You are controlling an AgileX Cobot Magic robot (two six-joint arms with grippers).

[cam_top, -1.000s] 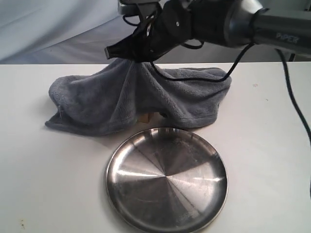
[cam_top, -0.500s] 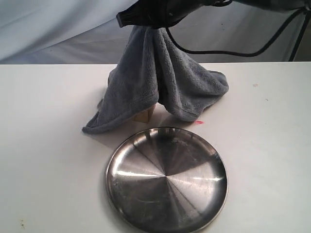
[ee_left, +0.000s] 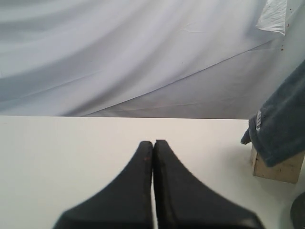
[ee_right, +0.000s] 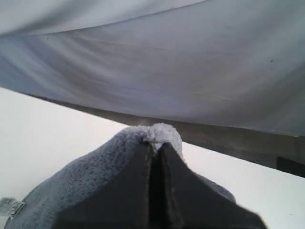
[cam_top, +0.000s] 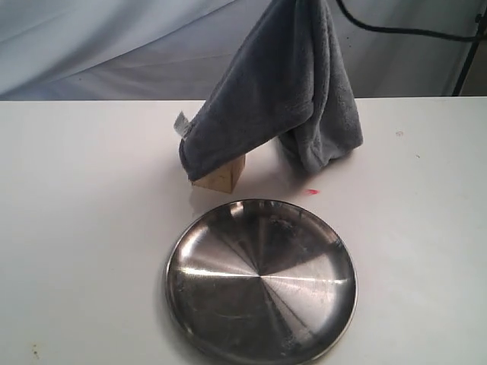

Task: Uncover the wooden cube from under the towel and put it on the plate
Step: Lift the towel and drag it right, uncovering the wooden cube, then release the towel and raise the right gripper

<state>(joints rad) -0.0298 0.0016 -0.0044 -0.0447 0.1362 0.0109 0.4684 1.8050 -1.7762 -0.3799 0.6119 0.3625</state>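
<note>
The grey-blue towel hangs lifted above the table, its top running out of the exterior view. My right gripper is shut on the towel, with a tuft of pile poking out past the tips. The towel's lower left corner still drapes over the wooden cube, whose pale front faces show just behind the steel plate. In the left wrist view the cube peeks out under the towel. My left gripper is shut on nothing, well above the table to the cube's left.
A white cloth backdrop hangs behind the white table. A black cable runs across the upper right. A small red mark lies on the table near the plate.
The right gripper has carried the towel upward and out of the exterior view. The cloth has come off the table, uncovering more of the cube. The plate has not moved.
</note>
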